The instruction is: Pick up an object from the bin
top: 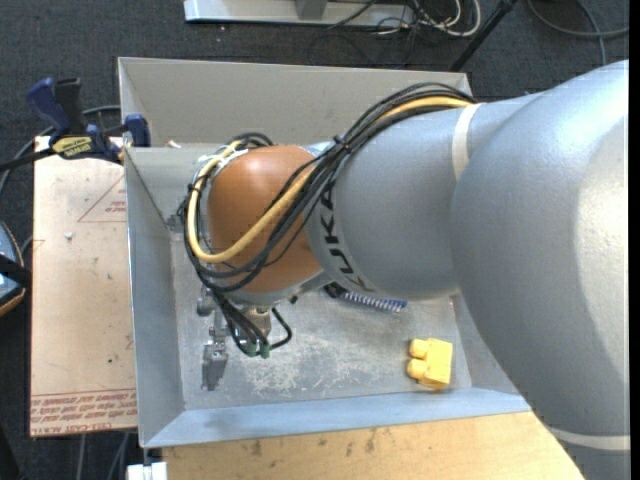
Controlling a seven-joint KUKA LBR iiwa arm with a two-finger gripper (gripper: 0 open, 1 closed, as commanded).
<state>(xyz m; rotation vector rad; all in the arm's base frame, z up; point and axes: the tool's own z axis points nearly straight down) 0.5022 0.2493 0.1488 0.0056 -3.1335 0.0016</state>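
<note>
Grey bin (155, 308) w/ 1 yellow block (430, 361) bottom-right, 1 gripper (214, 364) bottom-left — well apart

Black capital letters run down the grey arm (400, 218) near the middle of the frame, just right of its orange cover (255, 213). "UK" can be read; dark cables (300, 193) cross the rest of the word.

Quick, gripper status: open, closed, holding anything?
Gripper: holding nothing; open or closed cannot be told. It hangs low at the front left of the bin, apart from the yellow block.
</note>
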